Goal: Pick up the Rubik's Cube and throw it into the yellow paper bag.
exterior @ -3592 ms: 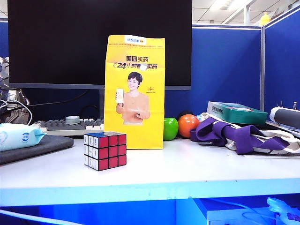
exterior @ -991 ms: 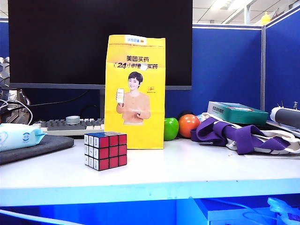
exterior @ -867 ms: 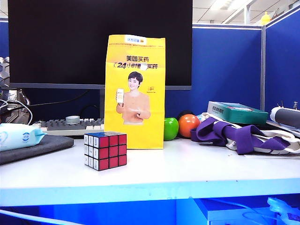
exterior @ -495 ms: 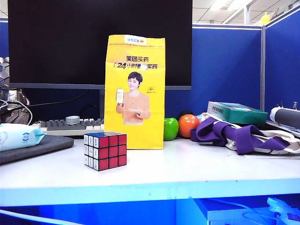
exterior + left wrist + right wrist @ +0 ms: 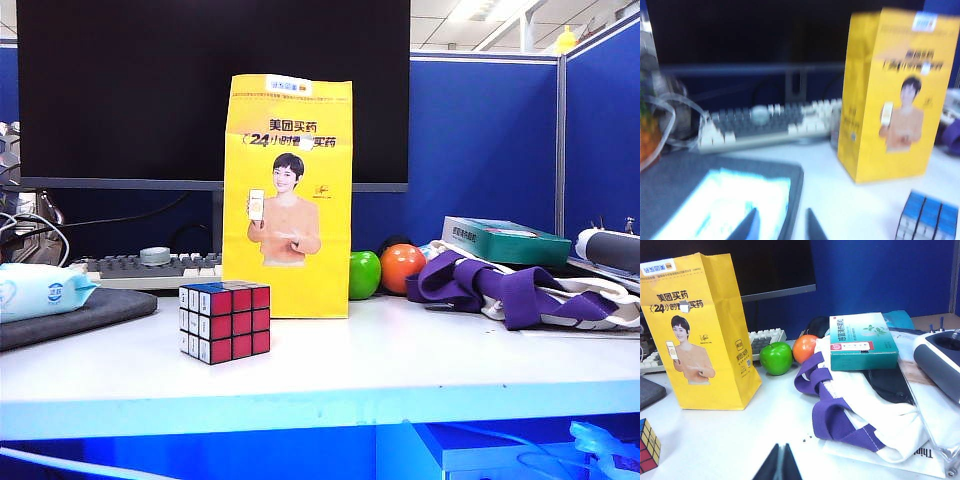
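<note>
**Grippers hang back, cube untouched**

Left gripper (image 5: 779, 227) shows its fingers parted and empty above the counter (image 5: 400, 360), the Rubik's Cube (image 5: 929, 220) off at its 3 o'clock. Right gripper (image 5: 779, 465) is pinched closed, holding nothing. In the exterior view the cube (image 5: 225, 322) sits at 7 o'clock of the upright yellow paper bag (image 5: 288, 195). Likely light, rigid, slick-faced: squeeze two opposite flat faces. No long axis; one corner edge faces the exterior camera.
</note>
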`<state>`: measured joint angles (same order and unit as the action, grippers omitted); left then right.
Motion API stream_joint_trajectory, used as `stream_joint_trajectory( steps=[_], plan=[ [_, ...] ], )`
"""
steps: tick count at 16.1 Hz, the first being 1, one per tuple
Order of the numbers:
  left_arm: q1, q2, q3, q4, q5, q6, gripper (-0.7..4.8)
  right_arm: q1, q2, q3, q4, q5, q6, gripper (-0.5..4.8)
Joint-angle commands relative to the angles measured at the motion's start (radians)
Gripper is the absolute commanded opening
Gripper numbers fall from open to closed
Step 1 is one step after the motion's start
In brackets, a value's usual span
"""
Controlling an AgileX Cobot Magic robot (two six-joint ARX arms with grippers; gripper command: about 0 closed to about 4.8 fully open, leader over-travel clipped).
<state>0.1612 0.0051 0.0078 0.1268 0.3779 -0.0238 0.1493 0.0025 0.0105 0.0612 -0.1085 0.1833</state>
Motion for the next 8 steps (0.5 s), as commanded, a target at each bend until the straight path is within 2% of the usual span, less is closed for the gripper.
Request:
stream_joint_trajectory(
  steps=[1,8],
  plan=[
    [-0.001,-0.001,0.001,-0.007,0.004,-0.062,1.16,0.0,-0.001,-0.009,0.01,-0.002,0.003,-0.01],
    [-0.026,-0.001,0.001,-0.017,0.004,-0.062,1.16,0.0,-0.001,-0.009,0.01,-0.002,0.003,-0.01]
  ],
)
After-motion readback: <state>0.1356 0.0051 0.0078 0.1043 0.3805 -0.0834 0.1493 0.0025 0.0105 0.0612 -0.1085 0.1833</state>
